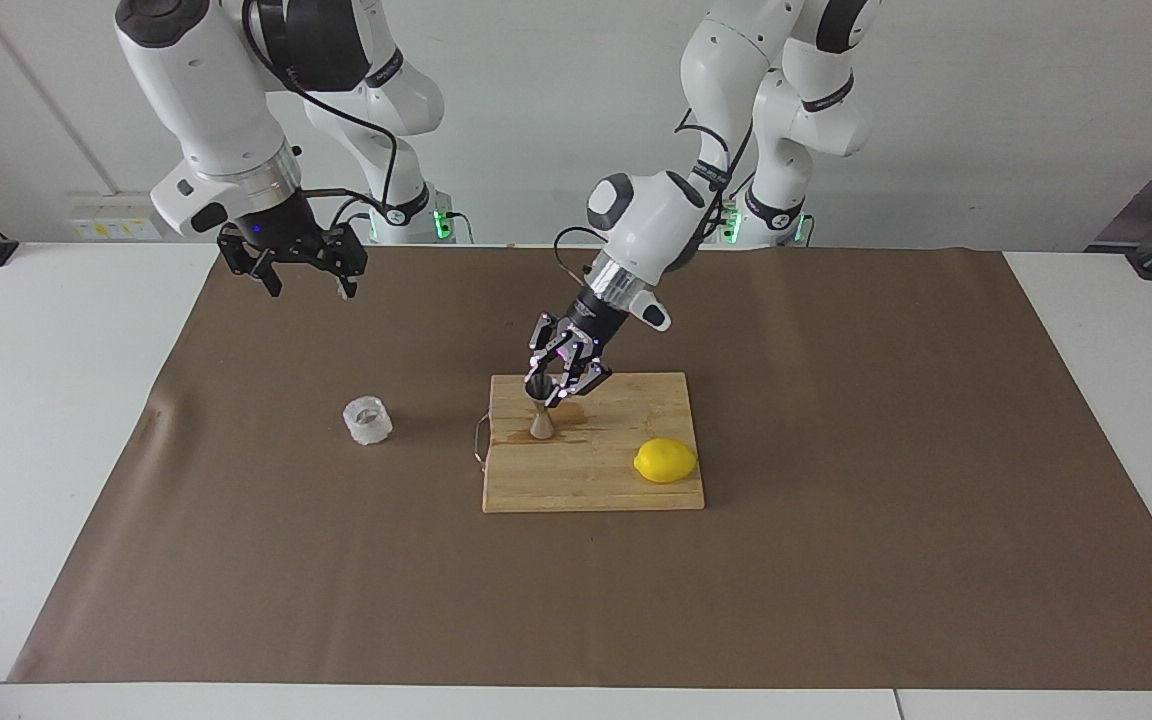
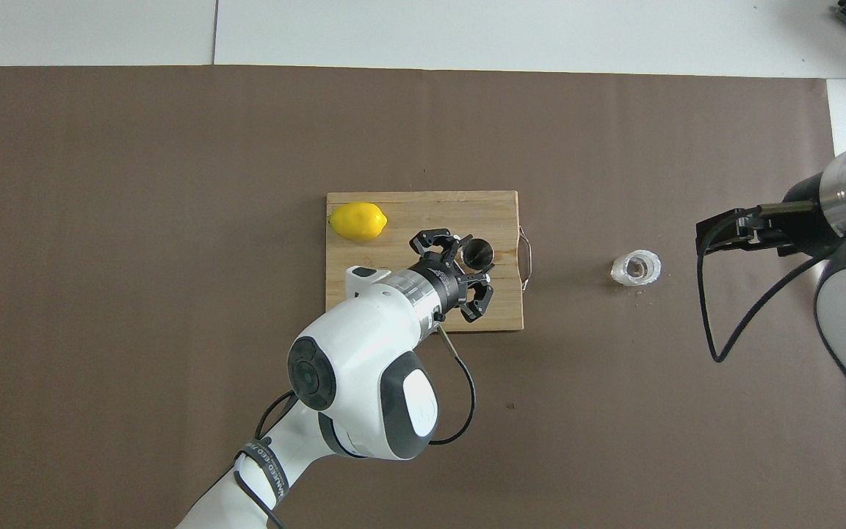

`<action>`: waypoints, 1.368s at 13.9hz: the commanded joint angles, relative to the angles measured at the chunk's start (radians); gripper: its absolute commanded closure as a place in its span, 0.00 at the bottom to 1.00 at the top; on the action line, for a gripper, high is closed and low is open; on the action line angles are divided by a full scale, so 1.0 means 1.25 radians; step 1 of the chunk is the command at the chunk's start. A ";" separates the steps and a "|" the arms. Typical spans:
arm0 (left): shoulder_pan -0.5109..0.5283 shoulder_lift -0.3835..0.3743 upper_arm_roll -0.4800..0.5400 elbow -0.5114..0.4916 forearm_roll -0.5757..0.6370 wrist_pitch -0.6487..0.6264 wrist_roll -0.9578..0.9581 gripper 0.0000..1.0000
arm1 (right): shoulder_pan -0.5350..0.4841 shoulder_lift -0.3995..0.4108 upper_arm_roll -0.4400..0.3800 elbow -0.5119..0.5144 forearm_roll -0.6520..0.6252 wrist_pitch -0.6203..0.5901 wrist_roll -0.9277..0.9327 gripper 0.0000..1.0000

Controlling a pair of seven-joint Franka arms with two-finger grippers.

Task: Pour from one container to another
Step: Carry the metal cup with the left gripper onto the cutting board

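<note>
The steel jigger (image 1: 541, 408) stands upright on the wooden cutting board (image 1: 586, 480), near the board's edge toward the right arm's end; it also shows in the overhead view (image 2: 478, 252). My left gripper (image 1: 564, 385) is tilted down, its fingertips clasping the jigger's upper cone. The frosty glass cup (image 1: 367, 420) stands on the brown mat toward the right arm's end (image 2: 636, 267). My right gripper (image 1: 308, 285) (image 2: 702, 236) is open and empty, raised over the mat beside the cup.
A yellow lemon (image 1: 665, 461) lies on the cutting board (image 2: 423, 213) at its corner toward the left arm's end, farther from the robots than the jigger (image 2: 358, 221). A wire handle sticks out of the board's edge (image 2: 526, 257). The brown mat (image 1: 836, 560) covers the table.
</note>
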 commanded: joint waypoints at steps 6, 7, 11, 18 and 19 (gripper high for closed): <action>-0.011 0.013 0.009 0.012 0.012 0.019 -0.022 0.00 | -0.014 0.004 0.007 0.009 0.021 -0.010 -0.021 0.00; -0.008 0.012 0.011 0.011 0.012 0.018 -0.021 0.00 | -0.014 0.004 0.007 0.008 0.021 -0.010 -0.021 0.00; 0.006 -0.061 0.019 0.003 0.013 -0.043 -0.019 0.00 | -0.014 0.004 0.007 0.008 0.021 -0.010 -0.021 0.00; 0.126 -0.102 0.066 0.107 0.324 -0.346 -0.006 0.00 | -0.014 0.003 0.007 0.009 0.021 -0.010 -0.021 0.00; 0.150 -0.103 0.066 0.125 0.364 -0.383 -0.001 0.00 | -0.014 0.003 0.007 0.009 0.021 -0.010 -0.021 0.00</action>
